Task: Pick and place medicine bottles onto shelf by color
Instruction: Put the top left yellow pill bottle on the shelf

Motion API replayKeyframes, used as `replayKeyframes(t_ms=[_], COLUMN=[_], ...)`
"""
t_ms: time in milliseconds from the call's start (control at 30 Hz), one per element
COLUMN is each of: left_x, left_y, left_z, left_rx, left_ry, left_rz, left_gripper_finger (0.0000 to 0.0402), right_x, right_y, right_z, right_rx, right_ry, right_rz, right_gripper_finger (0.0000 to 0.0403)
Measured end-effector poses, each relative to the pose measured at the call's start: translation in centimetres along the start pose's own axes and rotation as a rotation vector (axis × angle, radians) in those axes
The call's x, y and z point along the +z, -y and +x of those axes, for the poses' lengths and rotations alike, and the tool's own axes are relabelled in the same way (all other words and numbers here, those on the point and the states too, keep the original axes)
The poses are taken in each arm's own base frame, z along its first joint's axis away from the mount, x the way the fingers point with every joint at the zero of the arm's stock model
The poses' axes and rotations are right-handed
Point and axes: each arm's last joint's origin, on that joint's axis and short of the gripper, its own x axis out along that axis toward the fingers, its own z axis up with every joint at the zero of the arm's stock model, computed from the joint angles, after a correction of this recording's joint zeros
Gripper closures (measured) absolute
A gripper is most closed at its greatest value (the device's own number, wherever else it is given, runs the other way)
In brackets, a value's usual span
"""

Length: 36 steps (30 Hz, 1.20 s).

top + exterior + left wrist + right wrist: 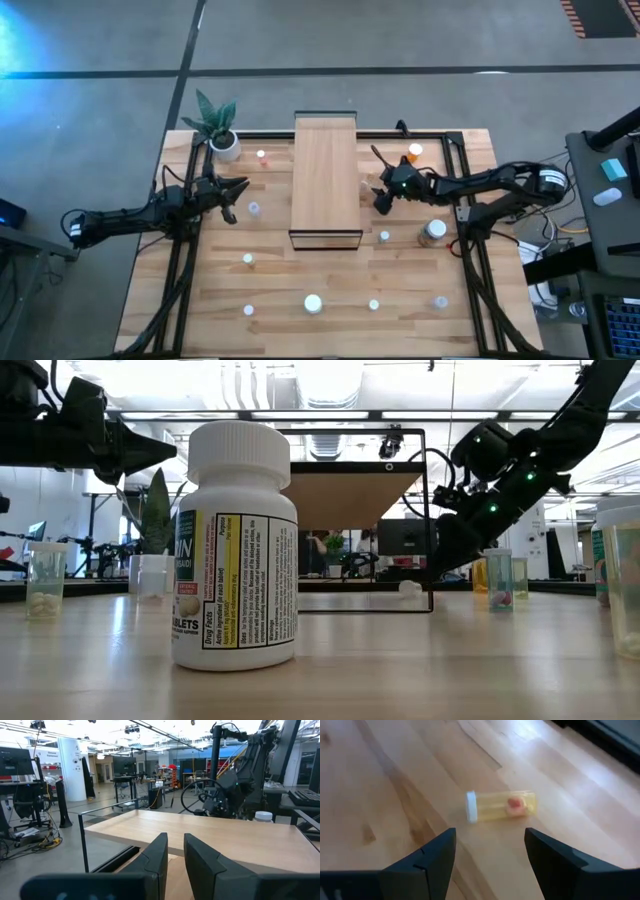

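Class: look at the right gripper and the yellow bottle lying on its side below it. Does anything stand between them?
Nothing visible does. The right gripper hangs open over bare tabletop, with the toppled yellow bottle lying just ahead of its fingers, apart from them.

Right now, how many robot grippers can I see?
2: the left gripper left of the shelf, the right gripper right of it, near a fallen yellow bottle.

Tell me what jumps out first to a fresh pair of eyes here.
The shelf standing mid-table, its top bare, with small medicine bottles scattered around it. The right gripper, open, hangs just above a yellow bottle lying on its side beside the shelf. The left gripper waits on the shelf's other side.
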Motion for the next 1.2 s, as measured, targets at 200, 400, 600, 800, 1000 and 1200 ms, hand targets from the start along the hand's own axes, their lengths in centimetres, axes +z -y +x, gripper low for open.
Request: replayKeyframes(t_ms=[200, 400, 600, 800, 1000, 1200], left_x=[0.0, 0.0, 0.0, 0.0, 0.0, 0.0], left_y=[0.0, 0.0, 0.0, 0.0, 0.0, 0.0], left_z=[0.0, 0.0, 0.0, 0.0, 0.0, 0.0], left_rx=[-0.001, -0.001, 0.000, -0.001, -0.001, -0.001], left_ry=[0.000, 0.001, 0.000, -0.001, -0.003, -0.005], left_rz=[0.000, 0.000, 0.000, 0.000, 0.001, 0.002], left_gripper_finger=[0.0357, 0.0357, 0.0357, 0.0357, 0.0357, 0.0357], right_x=[2.0, 4.2, 5.5, 6.4, 7.8, 7.8], right_y=[1.0, 3.3, 4.6, 4.7, 6.4, 7.7], right_z=[-0.3, 0.1, 0.4, 2.5, 4.6, 6.3], right_rx=[-0.026, 0.199, 0.281, 0.308, 0.354, 0.391], right_ry=[-0.070, -0.033, -0.011, -0.124, -0.180, -0.310], right_rz=[-0.195, -0.213, -0.293, -0.312, -0.239, -0.159], right_gripper_finger=[0.0145, 0.0142, 0.0162, 0.0164, 0.0187, 0.0237])
